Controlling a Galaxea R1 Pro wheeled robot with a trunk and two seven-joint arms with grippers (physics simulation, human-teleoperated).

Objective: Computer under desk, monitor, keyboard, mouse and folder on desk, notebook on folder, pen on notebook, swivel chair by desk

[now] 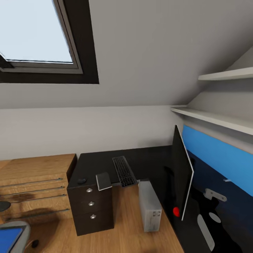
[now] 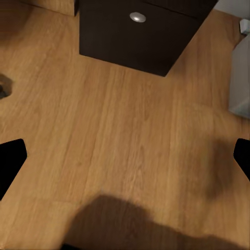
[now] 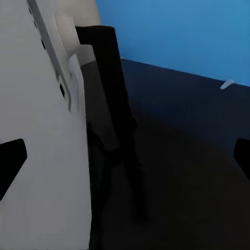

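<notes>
The black desk carries the keyboard, a small dark mouse and the grey notebook at its front edge. The monitor stands edge-on at the right, its red dot low. Under the desk stands the grey computer. The swivel chair shows at the bottom left with the blue folder on its seat. A whitish fitting sits at the blue panel's lower edge beyond the monitor's black stand. My left gripper hangs open over the floor. My right gripper is open over the desk.
Low wooden shelving stands left of the desk. The black drawers with silver knobs sit beside the computer on the wooden floor. White wall shelves and a blue wall panel are at the right.
</notes>
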